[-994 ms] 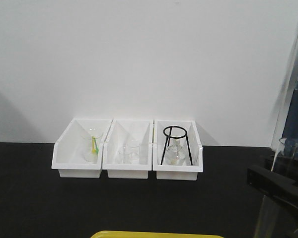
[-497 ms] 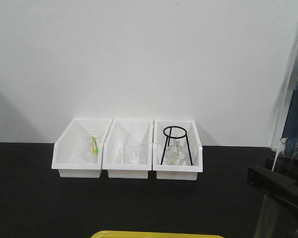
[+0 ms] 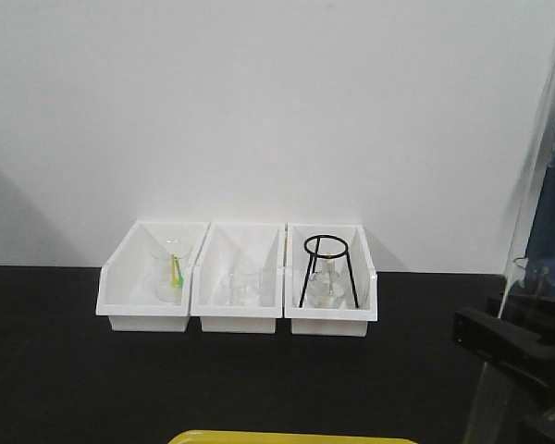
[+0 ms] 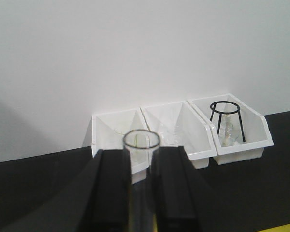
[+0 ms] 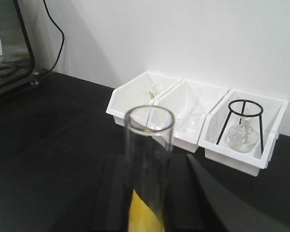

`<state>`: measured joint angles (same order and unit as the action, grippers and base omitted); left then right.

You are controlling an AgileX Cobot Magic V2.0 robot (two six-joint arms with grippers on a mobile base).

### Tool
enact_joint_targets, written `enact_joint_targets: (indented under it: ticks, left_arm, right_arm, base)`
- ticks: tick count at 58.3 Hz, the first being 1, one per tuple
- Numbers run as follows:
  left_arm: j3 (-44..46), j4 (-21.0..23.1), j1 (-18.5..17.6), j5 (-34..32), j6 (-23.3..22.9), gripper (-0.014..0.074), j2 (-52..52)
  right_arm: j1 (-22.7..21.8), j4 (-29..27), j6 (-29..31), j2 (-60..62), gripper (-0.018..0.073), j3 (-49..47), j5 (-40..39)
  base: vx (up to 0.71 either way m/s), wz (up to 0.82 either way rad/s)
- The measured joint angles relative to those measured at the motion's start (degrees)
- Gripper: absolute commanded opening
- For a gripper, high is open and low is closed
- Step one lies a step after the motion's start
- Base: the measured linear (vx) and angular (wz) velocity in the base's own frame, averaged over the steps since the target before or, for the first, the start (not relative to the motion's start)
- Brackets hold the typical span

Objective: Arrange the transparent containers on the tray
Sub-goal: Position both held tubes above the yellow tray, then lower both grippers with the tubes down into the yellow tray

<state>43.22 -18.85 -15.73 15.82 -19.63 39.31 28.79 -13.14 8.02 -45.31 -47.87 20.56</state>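
My left hand (image 4: 140, 205) clamps one upright test tube (image 4: 141, 145); my right hand (image 5: 150, 198) clamps a second test tube (image 5: 149, 140). Three white bins (image 3: 236, 321) stand beyond on the black worktop (image 3: 55, 370).

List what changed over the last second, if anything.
The right gripper, shut on a test tube, shifted slightly left in the front view, carrying the tube along. Nothing was grasped or released. The white bins and yellow tray stayed put.

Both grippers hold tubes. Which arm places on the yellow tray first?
Probably right: yellow shows through its slender clear glass test tube, whereas the left gripper barely sees the bright yellow tray.
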Motion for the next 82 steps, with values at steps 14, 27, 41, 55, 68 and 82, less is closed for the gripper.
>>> enact_joint_targets:
  ticks: [14,27,41,55,68,82]
  left_arm:
    - [0.0,5.0,-3.3,-2.8,0.0,0.0135,7.8]
    - [0.0,9.1,-12.1,-8.3,0.0,0.0135,19.9]
    - [0.0,17.0,-19.4,-11.9,0.0,0.0139,33.2]
    - [3.2,18.8,-19.9,-11.7,0.0,0.0146,44.0]
    - [6.0,18.8,-19.9,-9.0,0.0,0.0153,51.0]
    - [6.0,18.8,-19.9,-7.3,0.0,0.0162,57.1]
  right_arm:
    - [0.0,0.0,-7.6,-10.8,0.0064,0.0,-0.2]
    - [0.0,0.0,-8.7,-20.8,0.0064,0.0,-0.2]
    - [0.0,0.0,-12.8,-28.4,0.0064,0.0,-1.2]
    - [0.0,0.0,-15.1,-35.0,0.0064,0.0,-1.5]
    - [0.0,0.0,-15.3,-41.4,0.0069,0.0,-2.1]
    - [0.0,0.0,-15.3,-45.8,0.0077,-0.1,-3.5]
  base:
    - [0.00,0.00]
    - [0.00,0.00]
    - [0.00,0.00]
    - [0.00,0.00]
    - [0.00,0.00]
    - [0.00,0.00]
